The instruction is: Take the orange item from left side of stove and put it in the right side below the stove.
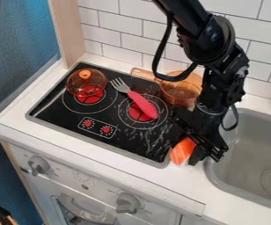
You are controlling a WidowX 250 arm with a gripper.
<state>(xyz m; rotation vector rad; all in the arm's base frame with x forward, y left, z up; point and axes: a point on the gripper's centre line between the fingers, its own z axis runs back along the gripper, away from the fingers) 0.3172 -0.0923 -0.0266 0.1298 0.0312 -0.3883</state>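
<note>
Orange item [182, 151] lies at stove [51, 110] corner near sink [210, 176] | our pincer [205, 156] hangs beside it | whether gripping, we cannot tell

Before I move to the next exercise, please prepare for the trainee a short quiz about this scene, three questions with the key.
1. True or false: the fork lies partly over the right-hand burner.
2. What is nearest to the tool?
a) the lid
b) the orange item
c) the fork
3. Fill in: to the right of the stove, a grey ____ is set into the white counter.

Key: 1 true; 2 b; 3 sink.
</note>
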